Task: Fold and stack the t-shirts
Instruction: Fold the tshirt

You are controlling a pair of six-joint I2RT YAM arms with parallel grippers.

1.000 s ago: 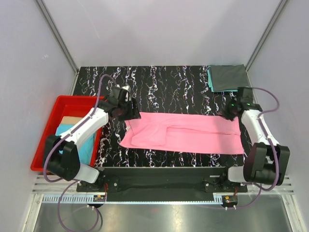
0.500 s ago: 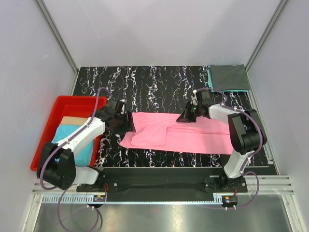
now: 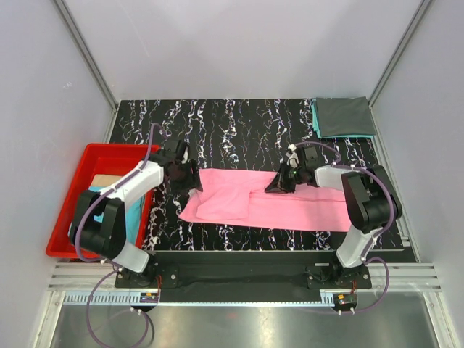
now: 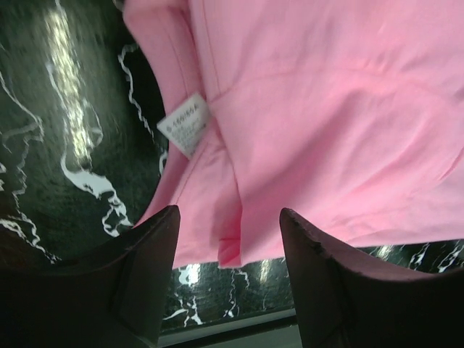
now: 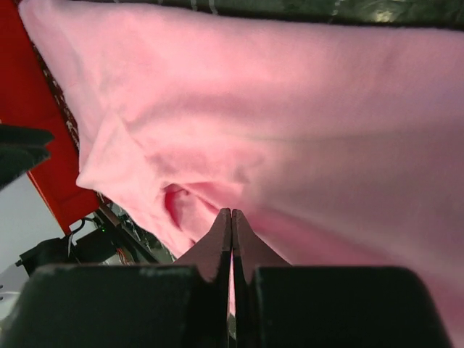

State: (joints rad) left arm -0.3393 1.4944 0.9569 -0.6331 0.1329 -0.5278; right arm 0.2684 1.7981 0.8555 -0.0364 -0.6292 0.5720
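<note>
A bright pink t-shirt [image 3: 290, 206] lies spread in a long band across the middle of the black marbled table. My left gripper [image 3: 188, 176] hovers open over its left end; in the left wrist view [image 4: 228, 221] the pink hem and a white label [image 4: 183, 125] lie between and beyond the dark fingers [image 4: 145, 268]. My right gripper [image 3: 280, 184] is shut, tips together, low over the shirt near the middle; I see no cloth between the tips [image 5: 231, 212]. A folded dark grey t-shirt [image 3: 342, 114] lies on a teal one at the back right.
A red plastic bin [image 3: 109, 148] stands off the table's left edge, holding a light blue shirt [image 3: 98, 196] and a tan item [image 3: 106, 179]. Grey walls close in both sides. The arms' base rail runs along the near edge.
The right arm swung from the shirt's right end to its middle and its jaws closed. The left gripper dropped slightly toward the shirt's left end, still open. The shirt barely shifted.
</note>
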